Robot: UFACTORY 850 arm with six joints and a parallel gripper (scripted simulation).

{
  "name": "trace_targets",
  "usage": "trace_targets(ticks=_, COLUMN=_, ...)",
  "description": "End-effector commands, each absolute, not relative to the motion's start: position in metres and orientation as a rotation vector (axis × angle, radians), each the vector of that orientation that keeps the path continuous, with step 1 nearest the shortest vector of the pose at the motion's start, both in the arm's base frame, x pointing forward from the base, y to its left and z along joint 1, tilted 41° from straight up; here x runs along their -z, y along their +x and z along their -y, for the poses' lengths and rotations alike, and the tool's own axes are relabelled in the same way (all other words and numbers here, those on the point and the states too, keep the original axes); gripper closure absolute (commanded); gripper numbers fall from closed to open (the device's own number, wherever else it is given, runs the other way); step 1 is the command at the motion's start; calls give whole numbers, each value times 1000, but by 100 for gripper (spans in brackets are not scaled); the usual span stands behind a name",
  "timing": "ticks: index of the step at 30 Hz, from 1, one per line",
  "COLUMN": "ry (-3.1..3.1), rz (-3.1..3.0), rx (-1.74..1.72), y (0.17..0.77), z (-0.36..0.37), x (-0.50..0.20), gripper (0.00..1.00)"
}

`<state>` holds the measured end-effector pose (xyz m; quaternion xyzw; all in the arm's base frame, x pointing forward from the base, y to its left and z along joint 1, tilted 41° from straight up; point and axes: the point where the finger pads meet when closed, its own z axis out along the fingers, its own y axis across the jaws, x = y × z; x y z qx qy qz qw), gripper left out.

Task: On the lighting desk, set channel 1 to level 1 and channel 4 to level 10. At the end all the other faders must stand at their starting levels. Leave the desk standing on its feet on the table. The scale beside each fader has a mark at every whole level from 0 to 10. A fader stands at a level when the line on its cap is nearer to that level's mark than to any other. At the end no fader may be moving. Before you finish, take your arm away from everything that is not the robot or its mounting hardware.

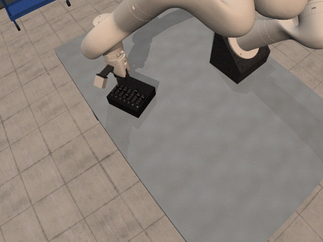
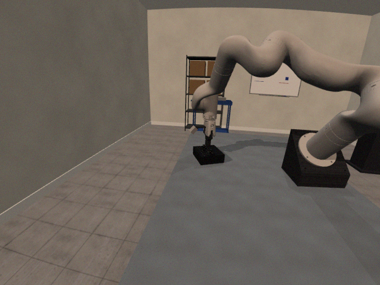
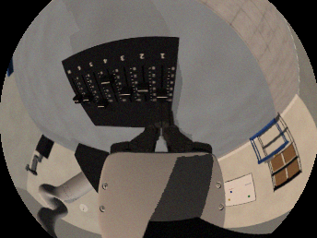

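The black lighting desk (image 1: 131, 96) stands on its feet on the grey table near the table's left edge. It also shows in the exterior view (image 2: 208, 154) and in the wrist view (image 3: 125, 86), where several faders with pale cap lines sit at different levels. My gripper (image 1: 122, 79) is shut and empty, its fingertips pressed together (image 3: 161, 128). It points down at the desk's back edge, near the rightmost faders as the wrist view shows them. I cannot tell whether the fingertips touch a fader cap.
The arm's black base (image 1: 238, 61) stands on the table at the back right. A blue cart (image 1: 23, 6) stands on the tiled floor beyond the far left corner. A shelf with boxes (image 2: 199, 79) stands at the far wall.
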<state>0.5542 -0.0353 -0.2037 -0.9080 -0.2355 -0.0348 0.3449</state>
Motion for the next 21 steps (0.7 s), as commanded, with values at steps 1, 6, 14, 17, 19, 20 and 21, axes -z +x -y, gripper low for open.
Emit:
trace_targets(ticks=1, ry=-2359, rz=612, rx=93, y=555, z=36, x=203, gripper=100)
trace_targets(ticks=6, ry=-2359, rz=612, rx=93, y=556, z=36, x=203, gripper=100)
trace_targets(ticks=14, ry=-2359, rz=612, rx=93, y=556, z=36, x=203, gripper=100)
trace_targets(ticks=17, ry=-2359, rz=612, rx=93, y=557, z=35, x=203, gripper=100)
trace_targets(ticks=19, ry=-2359, rz=612, rx=93, y=557, z=35, x=202, gripper=100)
trace_targets(ticks=20, ry=-2359, rz=612, rx=93, y=558, z=35, x=202, gripper=100)
trace_targets(ticks=21, ry=-2359, rz=612, rx=93, y=558, z=35, x=202, gripper=100)
